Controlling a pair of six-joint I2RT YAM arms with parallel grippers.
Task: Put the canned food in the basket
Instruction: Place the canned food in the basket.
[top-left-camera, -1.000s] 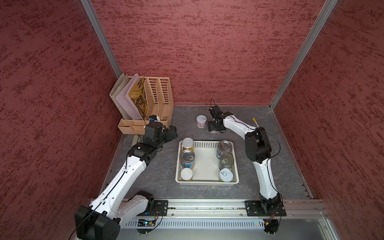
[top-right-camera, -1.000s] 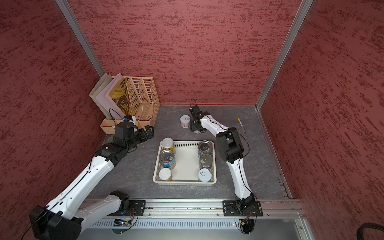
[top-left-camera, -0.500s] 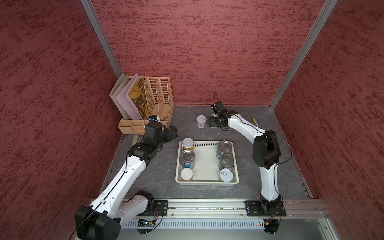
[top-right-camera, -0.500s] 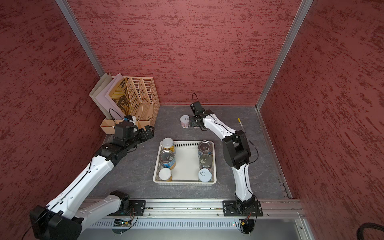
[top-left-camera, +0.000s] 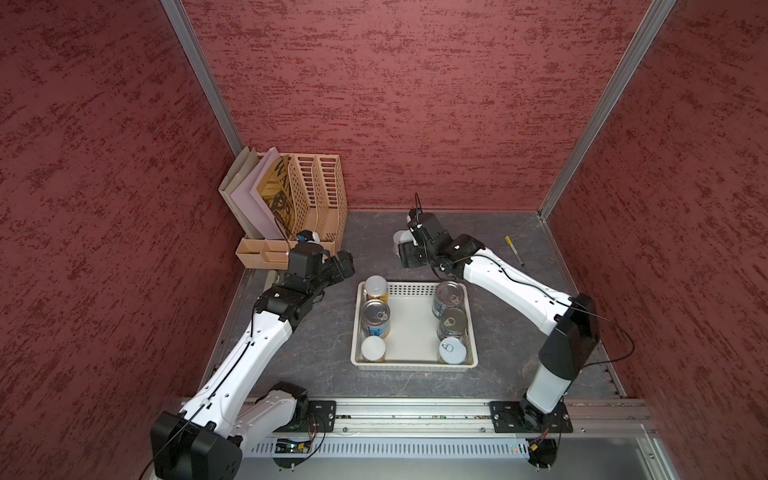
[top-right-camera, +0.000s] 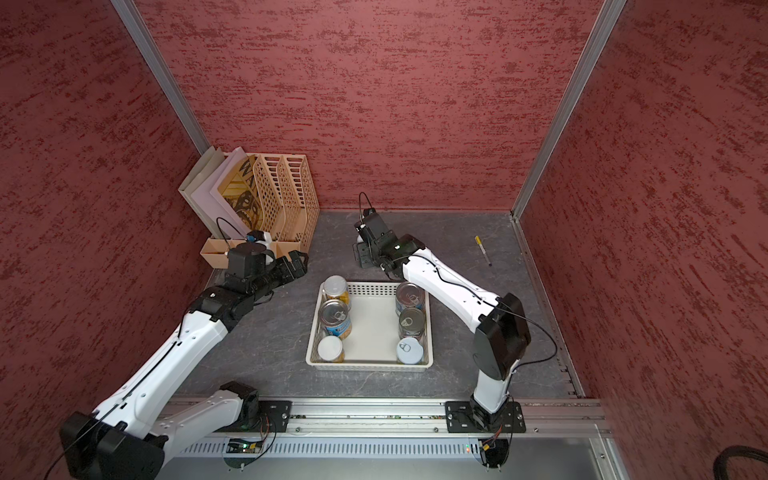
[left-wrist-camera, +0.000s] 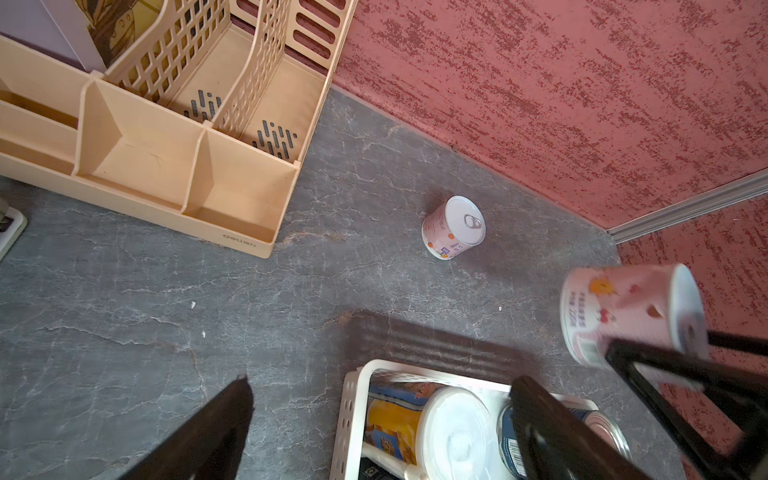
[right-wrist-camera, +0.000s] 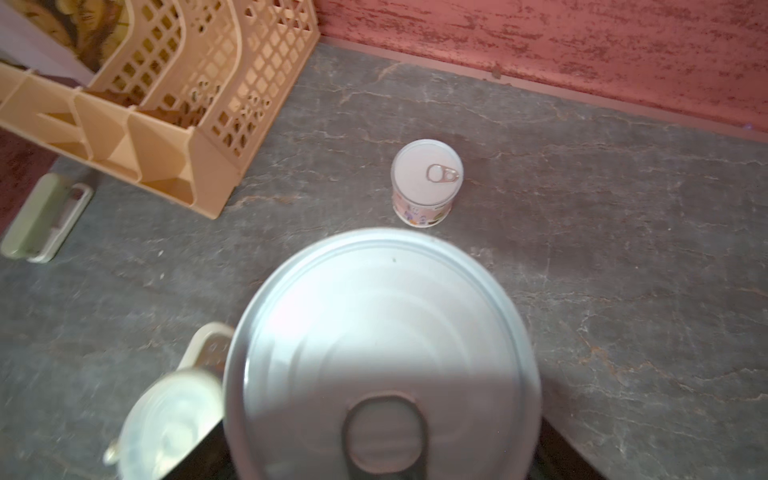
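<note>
Currently a pink can (left-wrist-camera: 631, 311) is gripped by the right end effector (top-left-camera: 409, 255), whose jaws are closed on its sides, and is held clear of the counter (top-left-camera: 316, 353) just beyond the far rim of the basket (top-left-camera: 411, 328). 6 cans (top-left-camera: 376, 318) are stood in the basket, 3 along each side wall, and a bare lane is left down the middle. A second pink can (right-wrist-camera: 426, 183) stands upright on the counter near the back wall, close to the held one. The left end effector (top-left-camera: 338, 266) is wide open and empty, poised over the counter by the basket's far left corner.

The step in hand is judged to be the carry to the basket. It is best done with the can raised until its base can pass over the perforated rim and the tops of the cans inside, then lowered into the middle lane, where most room is offered. The can should be kept upright; whether it is level now cannot be told from the wrist views. The grip should be released only once the base is set on the basket floor, since a dropped can could topple against its neighbours. The second pink can should be given a wide berth so that it is not knocked over, and the left end effector is best kept outside the path.
</note>
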